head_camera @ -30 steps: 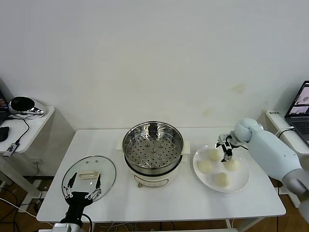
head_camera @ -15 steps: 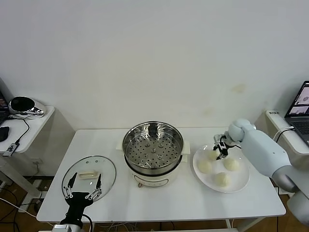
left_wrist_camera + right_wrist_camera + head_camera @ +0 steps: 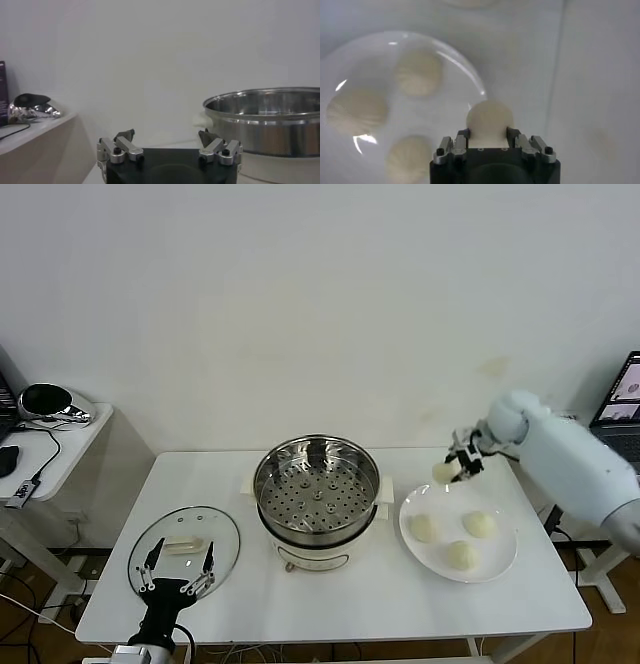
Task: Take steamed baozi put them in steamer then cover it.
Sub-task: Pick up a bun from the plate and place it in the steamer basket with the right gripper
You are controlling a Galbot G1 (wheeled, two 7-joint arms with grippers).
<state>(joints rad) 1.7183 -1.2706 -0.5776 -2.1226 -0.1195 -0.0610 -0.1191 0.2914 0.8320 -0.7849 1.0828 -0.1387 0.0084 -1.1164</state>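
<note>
Right hand [image 3: 455,468] is clenched on one baozi [image 3: 443,473], held in the air above the far rim of the plate [image 3: 505,562], between plate and steamer; right wrist view shows the bun [image 3: 489,121] pinched between the fingers with the plate [image 3: 465,75] below. Three baozi [image 3: 461,554] sit on the plate, just right of the steamer [image 3: 317,484]. The steamer basket shows only its perforated floor, so no bun is loaded yet. The glass lid [image 3: 185,546] lies flat on the worktop [image 3: 400,604] well left of the steamer. Left hand [image 3: 178,582] hangs released, fingers spread, by the lid's near edge, idle. Progress: early, first bun lifted but not delivered; left to do: drop this one in, move the other three, then cover with the lid.
</note>
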